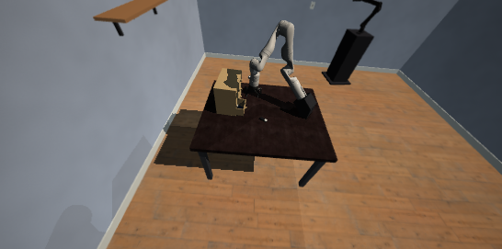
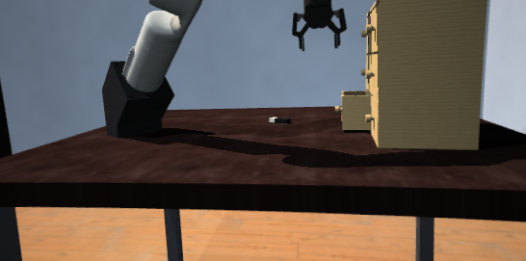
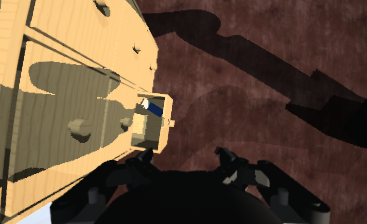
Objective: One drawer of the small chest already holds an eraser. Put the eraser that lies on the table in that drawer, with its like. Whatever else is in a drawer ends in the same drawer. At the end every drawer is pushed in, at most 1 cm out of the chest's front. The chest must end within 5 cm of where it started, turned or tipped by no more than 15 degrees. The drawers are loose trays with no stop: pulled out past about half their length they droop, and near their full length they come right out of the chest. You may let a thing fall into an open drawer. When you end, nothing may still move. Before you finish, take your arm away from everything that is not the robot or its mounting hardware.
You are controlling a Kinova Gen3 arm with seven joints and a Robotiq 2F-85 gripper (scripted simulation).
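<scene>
The wooden chest [image 1: 225, 102] [image 2: 429, 70] [image 3: 59, 30] stands upright on the table. One low drawer [image 2: 355, 113] [image 3: 168, 107] is pulled partly out, level, at the far column in the exterior view. Inside it lies a blue eraser with a white end [image 3: 153, 108]; a pale patch beside it is unclear. The other drawers look about flush. A dark eraser with a white end [image 1: 263, 119] [image 2: 281, 120] lies on the table in front of the chest, outside the wrist view. My gripper [image 1: 256, 93] [image 2: 319, 47] [image 3: 186, 155] is open and empty, pointing down, high above the table and in front of the chest.
Round knobs [image 2: 369, 118] [image 3: 80, 129] stick out of the chest's front. The arm's black base [image 1: 305, 106] [image 2: 137, 104] stands on the table [image 1: 276, 142] [image 2: 241, 171], across from the chest. Arm shadows cross the table top. A wall shelf [image 1: 138, 6] is far off.
</scene>
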